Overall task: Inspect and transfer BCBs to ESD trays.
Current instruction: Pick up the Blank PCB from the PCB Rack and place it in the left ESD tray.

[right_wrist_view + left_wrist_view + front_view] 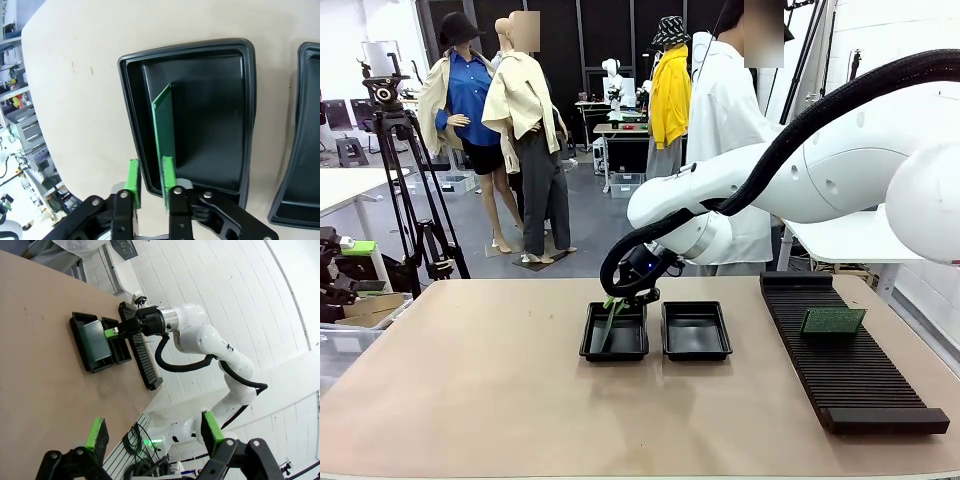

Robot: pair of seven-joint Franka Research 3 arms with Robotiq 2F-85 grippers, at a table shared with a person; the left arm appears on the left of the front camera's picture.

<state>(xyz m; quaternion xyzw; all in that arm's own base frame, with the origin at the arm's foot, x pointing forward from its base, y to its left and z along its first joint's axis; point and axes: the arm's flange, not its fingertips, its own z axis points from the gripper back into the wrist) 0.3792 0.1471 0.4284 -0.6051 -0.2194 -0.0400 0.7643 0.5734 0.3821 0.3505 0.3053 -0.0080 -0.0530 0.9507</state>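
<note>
**Right gripper** (150,170): jaws a narrow gap apart, low over the near rim of a black tray (235,100). A green circuit board (164,120) stands on edge inside this tray, tilted. Its near end meets one pad (168,175), and the other pad stands clear of it. A second tray (300,150) lies just beside the first. Farther out on that side, a ridged rack (850,380) carries another board (833,321).

**Left gripper** (155,436): jaws spread wide, nothing between them, well apart from both trays.
</note>
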